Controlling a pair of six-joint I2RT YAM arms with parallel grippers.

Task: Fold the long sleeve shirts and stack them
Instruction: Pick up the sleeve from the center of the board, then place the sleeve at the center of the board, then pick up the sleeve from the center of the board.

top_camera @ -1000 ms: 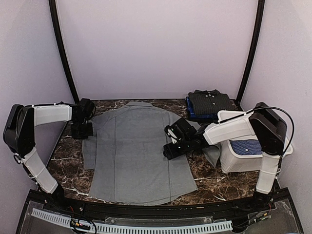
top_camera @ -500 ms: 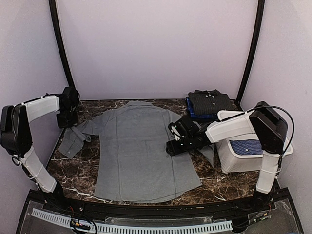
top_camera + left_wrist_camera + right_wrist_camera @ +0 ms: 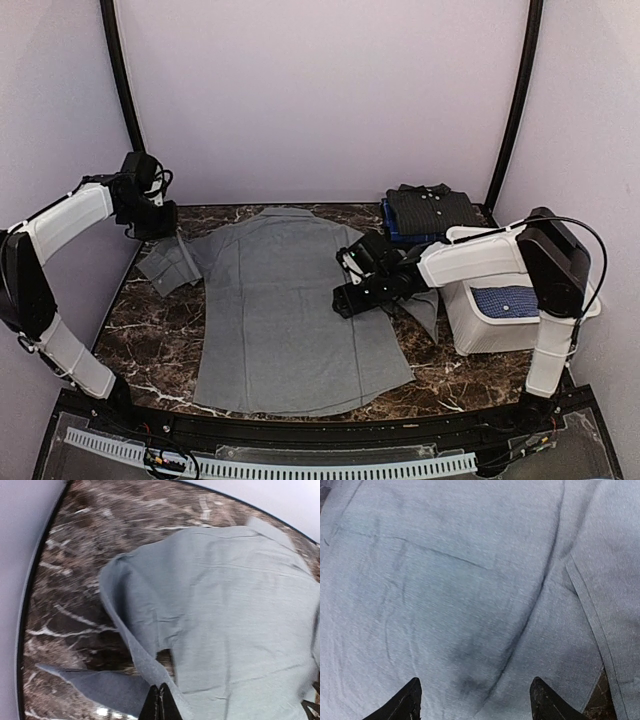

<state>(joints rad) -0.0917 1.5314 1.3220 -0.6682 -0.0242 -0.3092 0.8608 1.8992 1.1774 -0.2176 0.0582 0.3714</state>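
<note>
A plain grey long sleeve shirt (image 3: 290, 310) lies spread flat on the marble table. My left gripper (image 3: 163, 226) is raised at the back left, shut on the edge of the shirt's left sleeve (image 3: 170, 264), which hangs from it toward the table. In the left wrist view the closed left gripper (image 3: 160, 703) pinches that sleeve hem (image 3: 142, 660). My right gripper (image 3: 350, 290) stands open low over the shirt's right side. In the right wrist view, only grey cloth (image 3: 470, 590) lies between the right gripper's (image 3: 477, 705) spread fingers. Folded shirts (image 3: 432, 212) are stacked at the back right.
A white tub (image 3: 480, 335) stands at the right edge with a blue dotted shirt (image 3: 505, 300) inside. The grey shirt's right sleeve (image 3: 428, 312) lies fairly flat beside the tub. Dark frame poles (image 3: 125, 100) rise at both back corners. Bare marble (image 3: 140, 330) shows left of the shirt.
My left gripper has drawn the left sleeve off the shirt's body, out to the left, then lifted it toward the back left corner. The right gripper has barely shifted.
</note>
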